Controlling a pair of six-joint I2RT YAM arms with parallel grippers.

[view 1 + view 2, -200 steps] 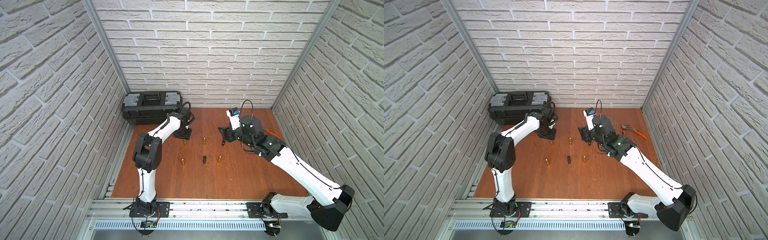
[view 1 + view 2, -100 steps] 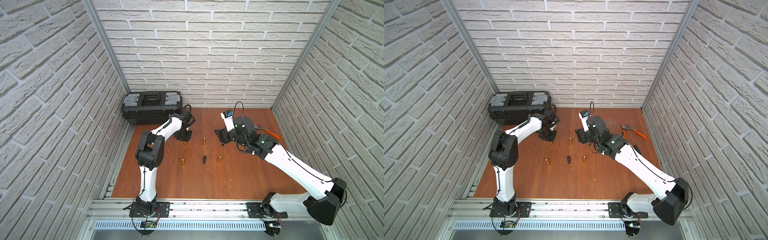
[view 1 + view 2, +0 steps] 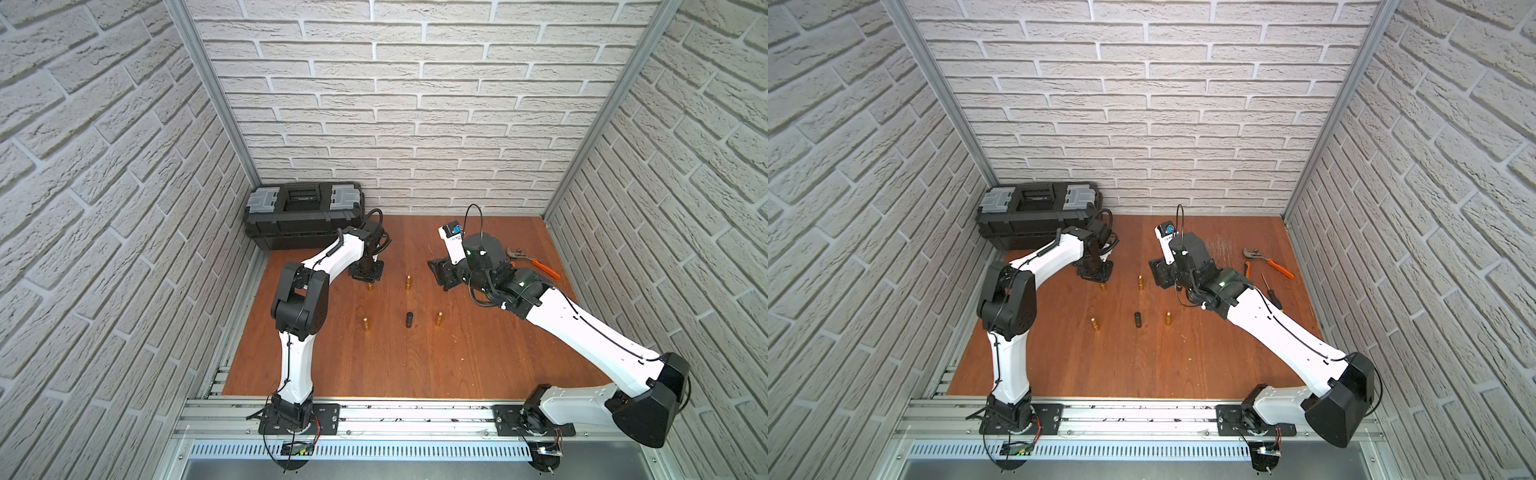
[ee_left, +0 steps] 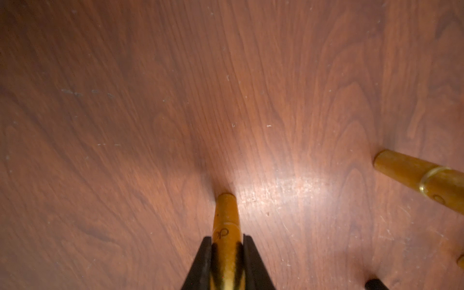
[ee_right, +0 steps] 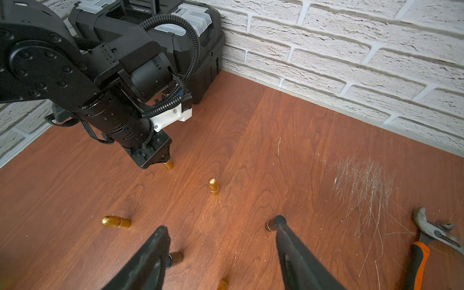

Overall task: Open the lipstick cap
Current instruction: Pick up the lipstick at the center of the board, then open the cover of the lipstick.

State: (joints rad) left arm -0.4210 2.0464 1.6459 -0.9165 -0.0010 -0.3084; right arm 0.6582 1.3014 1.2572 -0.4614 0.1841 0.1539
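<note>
My left claw [image 4: 227, 242] is pressed onto a gold lipstick [image 4: 226, 213]. It pinches the upper part from both sides while the foot stands on the worktop [image 3: 415, 365]. A thin ring seam shows just past my fingertips, toward the foot. In both top views this lipstick is toward the back left of the worktop, just in front of the black toolbox [image 3: 303, 216] that fills the back left corner.

My right claw [image 5: 221, 226] is spread wide with nothing between its fingers. It hovers toward the back middle, apart from the held lipstick. A second gold lipstick [image 3: 408, 282] stands between my two claws and is the thing nearest the line between them.

Nearer the front sit a gold tube [image 3: 365, 324], a black tube [image 3: 409, 320] and a third gold tube [image 3: 438, 318] in a loose row. Orange-handled pliers [image 3: 534, 262] and a screwdriver [image 3: 1270, 291] lie toward the right edge, well apart from my claws.
</note>
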